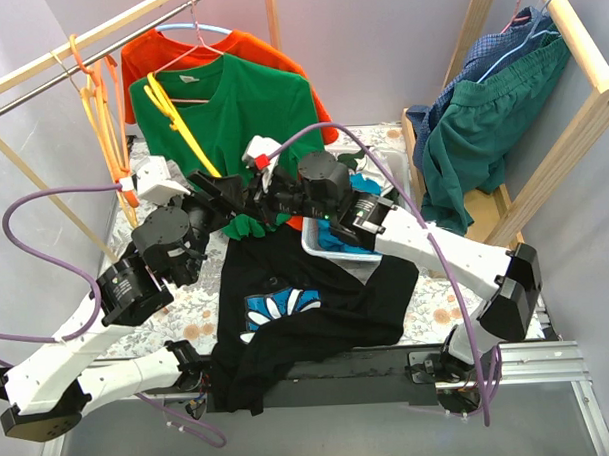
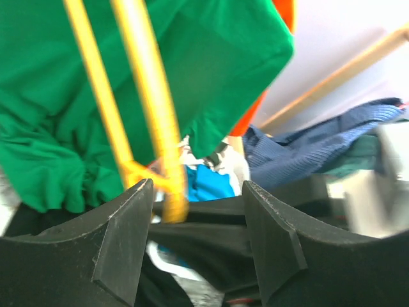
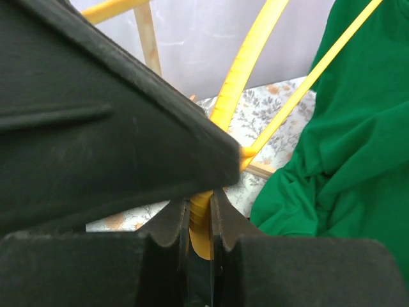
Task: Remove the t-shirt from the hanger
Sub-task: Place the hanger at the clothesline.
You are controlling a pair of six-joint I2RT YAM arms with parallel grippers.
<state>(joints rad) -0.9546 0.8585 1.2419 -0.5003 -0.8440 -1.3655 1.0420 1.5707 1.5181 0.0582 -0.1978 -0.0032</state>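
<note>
A black shirt [image 1: 308, 318] drapes over the near edge. Above mid-table the right gripper [image 3: 200, 211] pinches the lower end of the yellow hanger [image 1: 181, 127], and the left gripper [image 2: 198, 192] stands spread beside it. The hanger slants up toward the far-left corner, across the front of the green t-shirt [image 1: 250, 110]. The t-shirt hangs collar-up near the far edge, its bunched hem partly hidden behind the grippers.

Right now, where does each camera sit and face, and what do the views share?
Top external: above and behind the bases, facing down onto the table; both arms show, meeting at the green t-shirt.
Left wrist: on the left arm, looking between the left gripper's parted fingers at the yellow hanger.
Right wrist: looking along the right gripper, shut on that hanger.
Shared: all three show hanger and t-shirt.
</note>
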